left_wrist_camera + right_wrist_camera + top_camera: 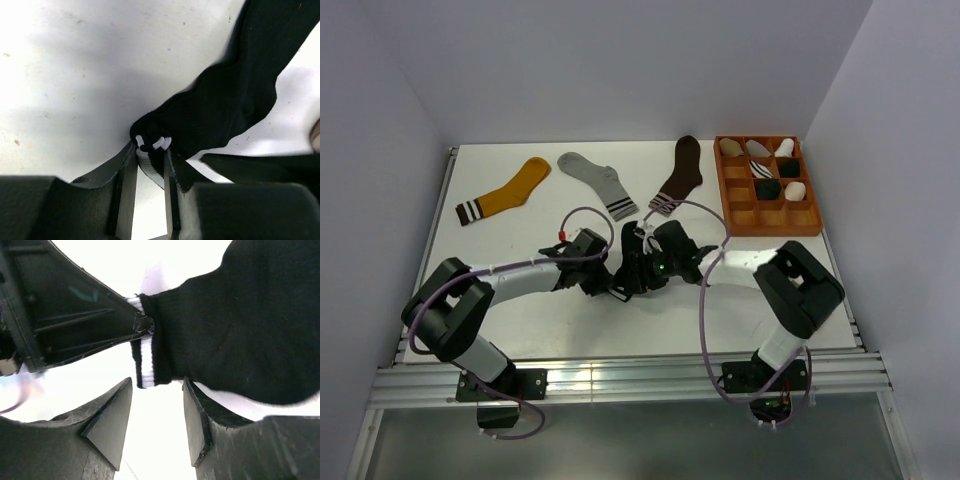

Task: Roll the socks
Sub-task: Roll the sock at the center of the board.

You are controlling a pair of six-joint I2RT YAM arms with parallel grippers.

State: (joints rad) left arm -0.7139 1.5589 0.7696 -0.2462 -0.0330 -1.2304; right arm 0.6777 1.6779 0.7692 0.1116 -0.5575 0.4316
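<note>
- Sock (225,110): black with a white-striped cuff (146,362). It lies flat at the centre of the table (520,300), between the two arms. In the left wrist view its leg runs off toward 1 o'clock.
- Left gripper (150,152): clamped on the cuff edge, with the stripes bunched between its fingers.
- Right gripper (157,385): jaws apart with nothing between them. In its own view it hovers just at 6 o'clock of the cuff. I cannot tell if it touches the fabric.
- Step in hand, as I judge it: starting the roll at the cuff end. No full turn has formed yet.
- To do it well:
  - Keep the left pinch low and firm so the cuff does not slip out.
  - Bring the right jaws over the cuff beside the left fingers, not onto them.
  - Turn the cuff over toward the leg while the fabric stays taut and flat, so the roll builds evenly.
- Risk: the two grippers are very close together, so the fingers could clash.
- Outward: three loose socks (595,180) lie from 10 to 12 o'clock. The tray (767,228) at 2 o'clock holds rolled socks in several compartments.
</note>
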